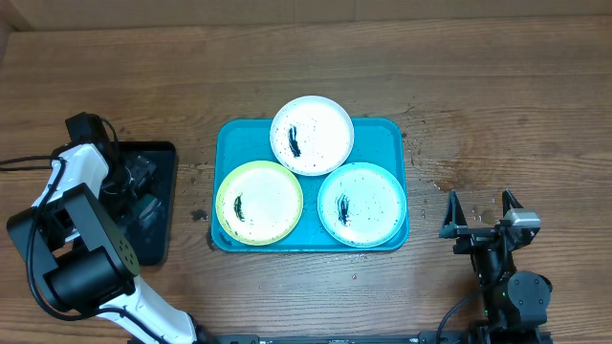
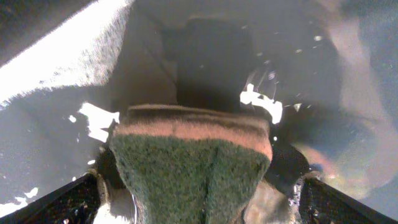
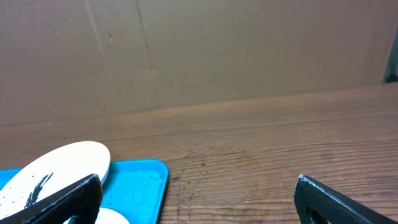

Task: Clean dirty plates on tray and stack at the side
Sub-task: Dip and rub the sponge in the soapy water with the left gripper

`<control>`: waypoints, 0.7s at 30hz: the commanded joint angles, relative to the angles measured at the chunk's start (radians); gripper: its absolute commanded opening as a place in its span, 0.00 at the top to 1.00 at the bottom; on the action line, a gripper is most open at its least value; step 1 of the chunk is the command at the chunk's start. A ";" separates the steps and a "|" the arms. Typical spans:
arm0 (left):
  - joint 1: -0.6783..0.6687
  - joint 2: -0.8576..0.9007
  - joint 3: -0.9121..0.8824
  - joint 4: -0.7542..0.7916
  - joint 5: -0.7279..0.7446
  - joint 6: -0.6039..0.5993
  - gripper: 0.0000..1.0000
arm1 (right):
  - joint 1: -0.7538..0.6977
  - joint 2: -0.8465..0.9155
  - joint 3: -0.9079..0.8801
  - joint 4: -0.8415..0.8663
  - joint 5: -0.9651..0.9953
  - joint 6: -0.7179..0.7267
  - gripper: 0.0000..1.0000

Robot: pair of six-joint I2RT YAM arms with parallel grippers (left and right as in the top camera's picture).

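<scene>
Three smeared plates lie on the turquoise tray (image 1: 387,134): a white-rimmed plate (image 1: 312,135) at the back, a yellow-green one (image 1: 259,202) front left and a light teal one (image 1: 361,204) front right. My left gripper (image 1: 134,186) is down in a black tray (image 1: 164,153) to the left. In the left wrist view its fingers (image 2: 199,202) are open around a green and orange sponge (image 2: 186,162), which is creased down the middle. My right gripper (image 1: 481,203) is open and empty to the right of the turquoise tray. The right wrist view shows the white plate (image 3: 56,168) and the tray corner (image 3: 140,186).
The black tray holds wet glints of liquid (image 2: 261,102). Dark specks dot the wooden table (image 1: 449,143) around the turquoise tray's right corner. A cardboard wall (image 3: 217,50) stands behind the table.
</scene>
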 commanded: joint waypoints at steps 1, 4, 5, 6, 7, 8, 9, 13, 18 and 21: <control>-0.002 0.026 -0.012 0.011 -0.051 -0.003 0.00 | 0.002 -0.007 -0.010 0.006 0.014 0.001 0.00; -0.002 0.026 -0.012 0.015 -0.059 -0.003 0.14 | 0.002 -0.007 -0.010 0.006 0.014 0.001 0.00; -0.002 0.026 -0.012 0.018 -0.067 -0.003 0.24 | 0.002 -0.007 -0.010 0.006 0.014 0.001 0.00; -0.002 0.026 -0.012 0.021 -0.073 -0.003 0.32 | 0.002 -0.007 -0.010 0.006 0.014 0.001 0.00; -0.002 0.026 -0.012 0.024 -0.073 -0.002 0.40 | 0.002 -0.007 -0.010 0.006 0.014 0.001 0.00; -0.002 0.026 -0.012 0.027 -0.073 -0.003 0.50 | 0.002 -0.007 -0.010 0.006 0.014 0.001 0.00; -0.002 0.026 -0.012 0.029 -0.073 -0.003 0.67 | 0.002 -0.007 -0.010 0.006 0.014 0.001 0.00; -0.002 0.026 -0.012 0.029 -0.072 -0.003 0.96 | 0.002 -0.007 -0.010 0.006 0.014 0.001 0.00; -0.002 0.026 -0.012 0.031 -0.073 -0.003 0.41 | 0.002 -0.007 -0.010 0.006 0.014 0.001 0.00; -0.002 0.026 -0.012 0.043 -0.074 -0.003 0.00 | 0.002 -0.007 -0.010 0.006 0.014 0.001 0.00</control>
